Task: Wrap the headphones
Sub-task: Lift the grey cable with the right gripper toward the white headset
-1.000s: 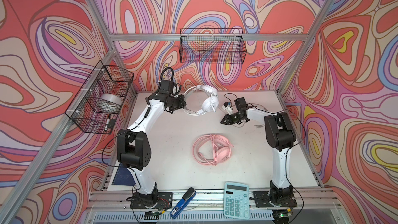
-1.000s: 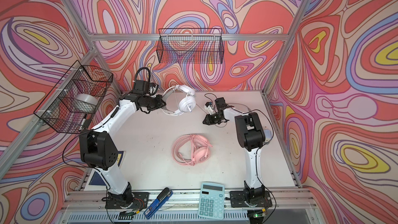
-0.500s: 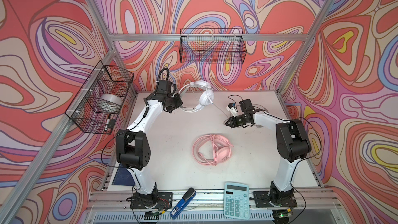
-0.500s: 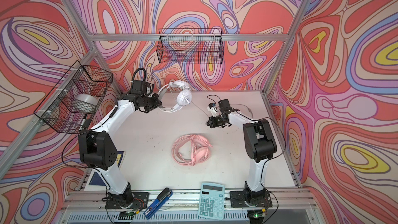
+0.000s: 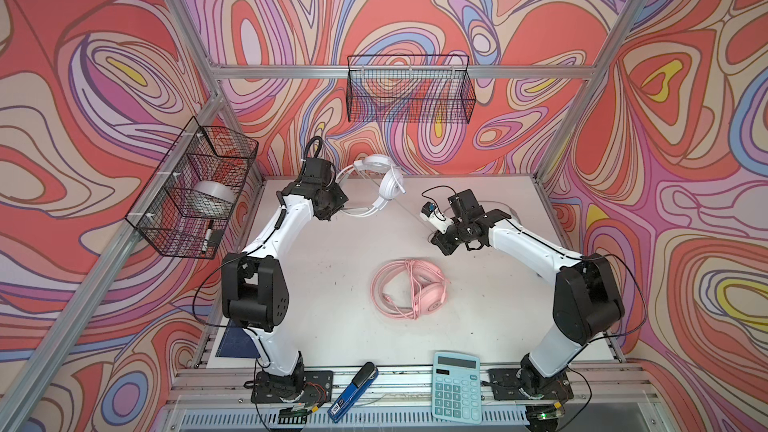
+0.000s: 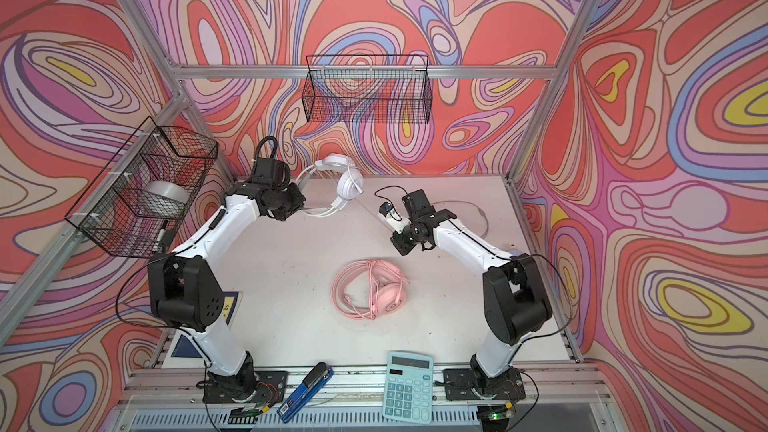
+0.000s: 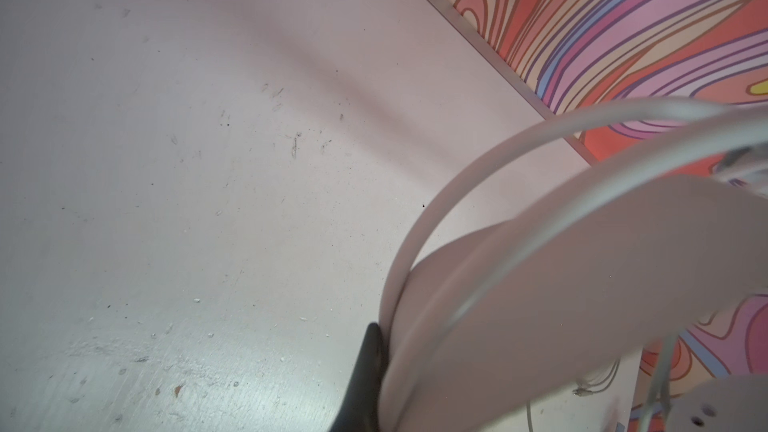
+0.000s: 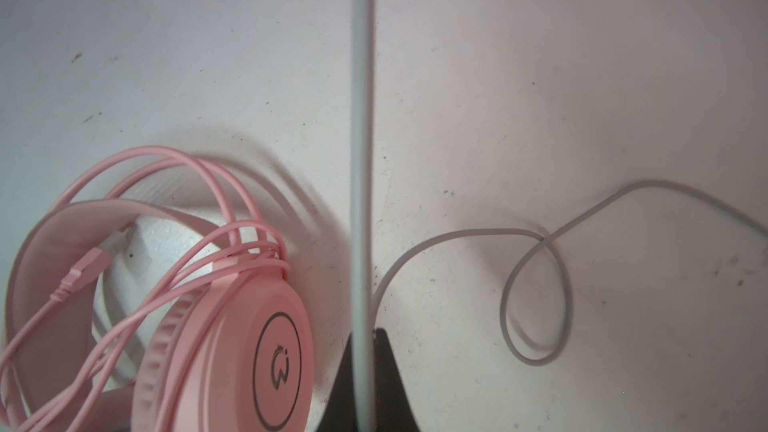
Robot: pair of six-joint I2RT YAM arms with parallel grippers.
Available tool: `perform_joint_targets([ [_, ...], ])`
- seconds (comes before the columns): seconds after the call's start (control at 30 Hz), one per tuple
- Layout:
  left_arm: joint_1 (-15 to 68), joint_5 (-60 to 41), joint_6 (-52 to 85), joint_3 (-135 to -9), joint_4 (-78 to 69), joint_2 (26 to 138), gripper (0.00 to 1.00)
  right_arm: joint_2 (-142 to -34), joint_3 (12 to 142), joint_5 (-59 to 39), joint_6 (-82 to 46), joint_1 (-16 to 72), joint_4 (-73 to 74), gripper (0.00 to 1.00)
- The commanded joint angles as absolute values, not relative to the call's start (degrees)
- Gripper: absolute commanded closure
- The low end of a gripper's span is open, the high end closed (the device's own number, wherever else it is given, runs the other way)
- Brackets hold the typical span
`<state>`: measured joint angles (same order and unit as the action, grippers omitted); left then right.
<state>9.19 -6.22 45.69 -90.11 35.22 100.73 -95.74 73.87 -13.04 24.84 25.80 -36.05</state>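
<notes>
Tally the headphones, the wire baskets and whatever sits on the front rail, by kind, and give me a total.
Headphones: 2, white headphones and pink headphones
Wire baskets: 2, back-wall basket and side-wall basket
Calculator: 1
Stapler: 1
Total: 6

Robotics lab test cell, white tabletop [image 5: 332, 268] boxed in by swirl-printed wall panels [image 5: 104, 56] on aluminium framing [image 5: 291, 72], left arm [image 5: 270, 234] and right arm [image 5: 528, 243] bolted to a slotted front rail [image 5: 399, 374], wire baskets [image 5: 409, 93] hung on the walls.
</notes>
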Motion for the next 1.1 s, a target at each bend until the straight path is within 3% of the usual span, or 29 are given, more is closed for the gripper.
perform_joint_targets([
  [0.0,9.2,-0.5,50.4,-91.6,34.5,97.6,1.0,-93.4,75.5,-6.9,34.4,27.9,-43.5,1.0],
  [0.27,11.6,7.8,49.1,-97.4,42.5,102.0,1.0,-88.8,78.3,-5.2,46.2,32.1,-47.8,1.0],
  [0.6,17.6,18.5,44.3,-114.0,54.2,112.5,1.0,-86.7,82.0,-5.4,58.9,32.9,-49.4,1.0],
  [1.07,22.7,24.0,32.4,-132.8,67.4,126.5,1.0,-90.6,92.0,-2.3,68.4,32.9,-53.6,1.0],
])
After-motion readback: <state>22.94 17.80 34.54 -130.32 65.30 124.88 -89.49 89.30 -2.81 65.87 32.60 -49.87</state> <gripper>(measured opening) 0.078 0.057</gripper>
